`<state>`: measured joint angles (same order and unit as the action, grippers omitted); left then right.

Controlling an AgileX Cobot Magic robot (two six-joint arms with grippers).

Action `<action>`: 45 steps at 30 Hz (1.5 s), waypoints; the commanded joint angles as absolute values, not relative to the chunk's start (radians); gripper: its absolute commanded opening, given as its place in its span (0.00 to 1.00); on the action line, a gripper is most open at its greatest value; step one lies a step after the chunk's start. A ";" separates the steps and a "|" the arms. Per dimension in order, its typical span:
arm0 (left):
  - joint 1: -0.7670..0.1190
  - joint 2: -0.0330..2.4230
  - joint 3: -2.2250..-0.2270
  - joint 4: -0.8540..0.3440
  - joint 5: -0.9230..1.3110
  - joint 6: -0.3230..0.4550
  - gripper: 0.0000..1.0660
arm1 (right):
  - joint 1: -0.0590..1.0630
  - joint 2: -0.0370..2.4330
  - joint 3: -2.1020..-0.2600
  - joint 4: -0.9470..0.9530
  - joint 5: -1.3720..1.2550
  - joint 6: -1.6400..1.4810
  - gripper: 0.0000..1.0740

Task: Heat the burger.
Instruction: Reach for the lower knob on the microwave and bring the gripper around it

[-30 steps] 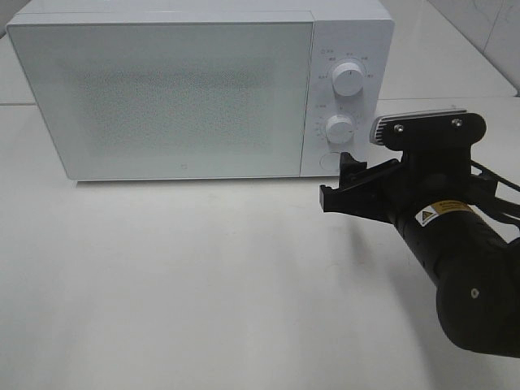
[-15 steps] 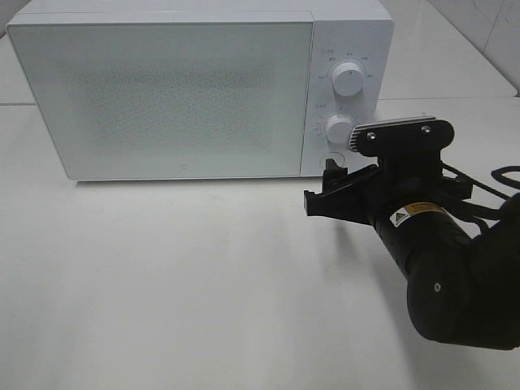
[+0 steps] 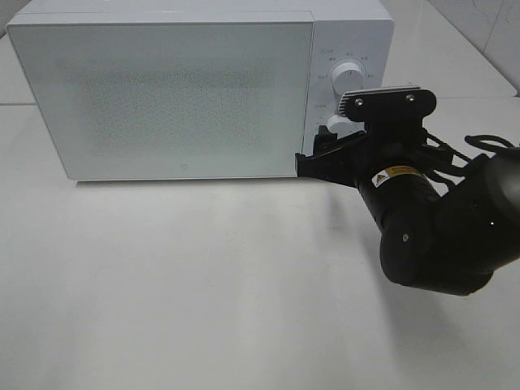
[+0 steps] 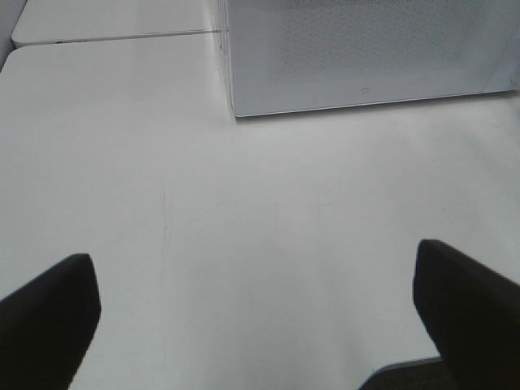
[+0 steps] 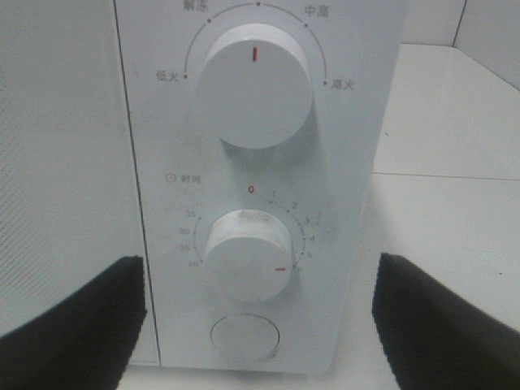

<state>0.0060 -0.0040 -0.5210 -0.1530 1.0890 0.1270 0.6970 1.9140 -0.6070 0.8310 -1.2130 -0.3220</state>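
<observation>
The burger is out of view; the white microwave (image 3: pixel 162 89) has its frosted door shut. My right gripper (image 3: pixel 319 159) hangs open right in front of the control panel, at the seam between door and panel. In the right wrist view the gripper (image 5: pixel 260 325) has its black fingers (image 5: pixel 73 325) spread either side of the timer knob (image 5: pixel 245 254) and the round door button (image 5: pixel 244 337), touching neither. The timer's orange mark points away from 0, to the lower right. My left gripper (image 4: pixel 256 325) is open over bare table, holding nothing.
The power knob (image 3: pixel 351 75) shows above the right arm, which hides much of the lower knob (image 3: pixel 333 123) from the high camera. The microwave's front left corner (image 4: pixel 236 110) lies ahead of the left gripper. A white table (image 3: pixel 162 284) stretches out in front.
My right arm has swung left and closer to the microwave, from beside the panel to directly in front of it. Both grippers stayed open.
</observation>
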 commanded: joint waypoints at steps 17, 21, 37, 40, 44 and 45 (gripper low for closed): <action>0.008 -0.021 -0.518 -0.159 1.075 0.123 0.92 | 0.675 2.055 -0.779 0.893 -1.291 -0.385 0.70; 0.008 -0.021 -0.518 -0.159 1.075 0.123 0.92 | 0.666 2.078 -0.810 0.946 -1.294 -0.400 0.70; 0.008 -0.021 -0.518 -0.159 1.075 0.123 0.92 | 0.663 2.101 -0.868 0.965 -1.314 -0.423 0.70; 0.008 -0.021 -0.518 -0.159 1.075 0.123 0.92 | 0.663 2.101 -0.868 0.964 -1.317 -0.423 0.70; 0.008 -0.021 -0.518 -0.159 1.075 0.123 0.92 | 0.667 2.101 -0.868 0.963 -1.322 -0.423 0.70; 0.008 -0.021 -0.518 -0.159 1.075 0.123 0.92 | 0.667 2.101 -0.868 0.963 -1.322 -0.423 0.70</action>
<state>0.0060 -0.0040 -0.5210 -0.1530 1.0890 0.1270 0.6750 2.1050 -0.8420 0.9680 -1.1950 -0.4120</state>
